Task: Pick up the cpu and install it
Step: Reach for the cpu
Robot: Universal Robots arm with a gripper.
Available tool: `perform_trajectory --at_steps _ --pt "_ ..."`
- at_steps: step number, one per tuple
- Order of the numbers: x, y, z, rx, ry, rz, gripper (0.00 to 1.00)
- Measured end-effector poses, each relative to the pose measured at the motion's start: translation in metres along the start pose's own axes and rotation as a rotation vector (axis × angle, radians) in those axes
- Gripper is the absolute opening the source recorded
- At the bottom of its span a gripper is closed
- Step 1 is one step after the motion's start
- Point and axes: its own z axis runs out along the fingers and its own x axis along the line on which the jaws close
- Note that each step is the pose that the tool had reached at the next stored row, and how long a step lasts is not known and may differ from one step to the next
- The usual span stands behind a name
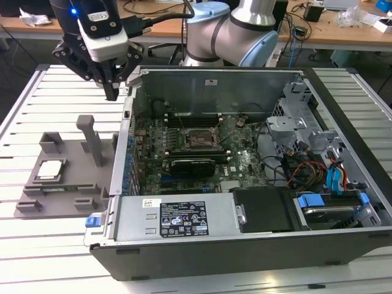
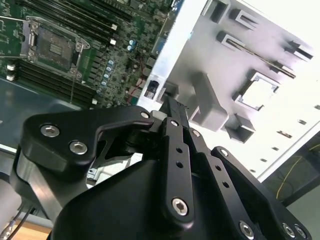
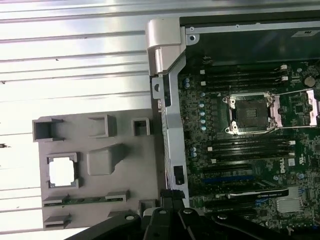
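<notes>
Silvery cpu [image 1: 49, 169] lay flat, lid up, in grey fixture tray [image 1: 76, 177]; gripper [image 1: 112, 93] hung above, fingers clenched, grasping nothing.

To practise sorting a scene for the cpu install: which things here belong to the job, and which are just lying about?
Job: cpu, its grey tray, motherboard socket, gripper.
Lying about: power supply, drive cage, blue-clipped drive, cables.
</notes>
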Motion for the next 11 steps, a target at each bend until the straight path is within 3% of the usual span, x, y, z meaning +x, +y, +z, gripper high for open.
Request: perform_trajectory --at_steps 5,11 --pt "0.0106 -0.0008 -0.0003 0.0001 0.0000 0.000 0.11" --pt "0.0284 -0.0022 -0.0007 0.0001 -0.0001 0.000 0.11"
